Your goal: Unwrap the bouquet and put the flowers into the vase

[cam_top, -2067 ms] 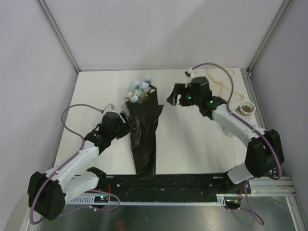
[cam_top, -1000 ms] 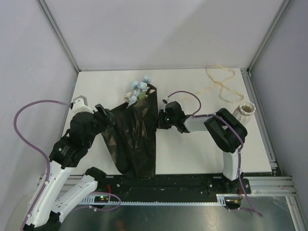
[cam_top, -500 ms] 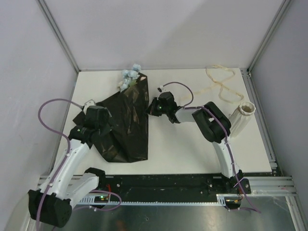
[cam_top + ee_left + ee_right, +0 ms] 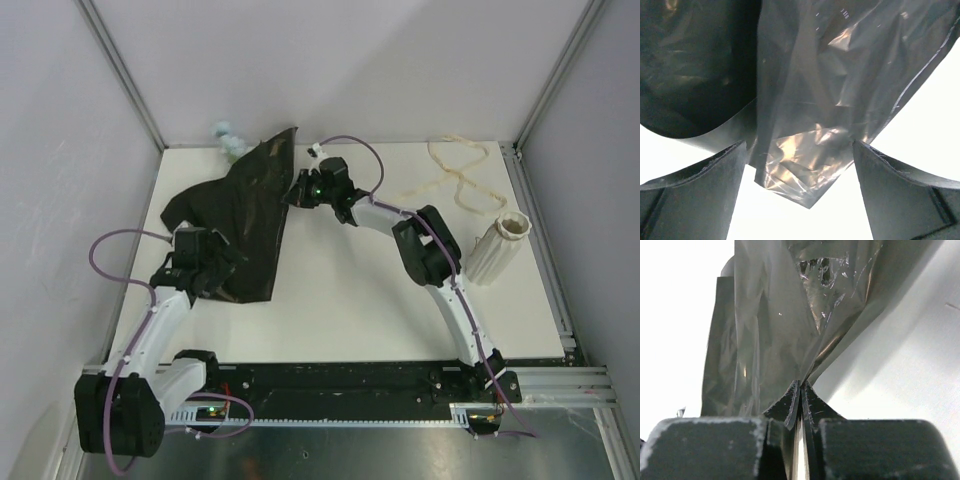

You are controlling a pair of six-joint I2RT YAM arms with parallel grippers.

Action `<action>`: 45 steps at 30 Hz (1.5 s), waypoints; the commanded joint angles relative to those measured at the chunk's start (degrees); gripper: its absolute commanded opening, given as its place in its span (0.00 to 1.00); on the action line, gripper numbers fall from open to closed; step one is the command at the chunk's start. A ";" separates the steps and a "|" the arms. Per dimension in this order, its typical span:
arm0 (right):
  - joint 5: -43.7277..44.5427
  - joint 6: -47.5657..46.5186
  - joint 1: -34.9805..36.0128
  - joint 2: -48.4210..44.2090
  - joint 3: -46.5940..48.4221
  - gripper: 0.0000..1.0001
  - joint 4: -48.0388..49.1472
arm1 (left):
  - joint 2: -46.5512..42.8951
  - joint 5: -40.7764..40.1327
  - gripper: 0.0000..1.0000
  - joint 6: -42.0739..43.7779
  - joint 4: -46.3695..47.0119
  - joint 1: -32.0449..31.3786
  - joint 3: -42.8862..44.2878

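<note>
Top view: black wrap (image 4: 245,215) is opened into a big crinkly sheet on the left half of the worktop (image 4: 360,300), with one corner lifted toward the back. Only a few pale blue blooms of the flowers (image 4: 228,138) poke out past its far edge, right by the back-left corner. The stems are hidden under the sheet, so can't see how they lie

Right gripper (image 4: 800,390) is clamped tight on a pinch of the wrap's edge, fingers pressed together w/ the film between them. Left gripper (image 4: 799,144) has its fingers wide apart, and a shiny corner of the wrap sits in the gap, not squeezed

Vase (image 4: 497,250) is on the far right, well apart from the flowers. Can't tell from above if it's straight or leaning. The right arm (image 4: 430,250) stretches across the worktop btw wrap and vase. Loose cream ribbon (image 4: 458,170) is curled up in the back-right corner, just behind the vase
</note>
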 commanded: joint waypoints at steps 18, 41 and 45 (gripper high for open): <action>-3.22 -5.62 -4.49 -21.48 -19.25 0.69 2.44 | 17.14 -10.08 0.89 -0.61 10.24 6.26 10.56; -1.05 -10.26 -5.63 -46.23 -33.60 0.68 -3.37 | 27.20 13.86 0.48 1.35 34.64 1.66 9.02; -0.60 -10.97 -6.69 -47.66 -34.08 0.68 -4.65 | 23.19 12.97 0.50 3.96 34.48 -6.13 10.24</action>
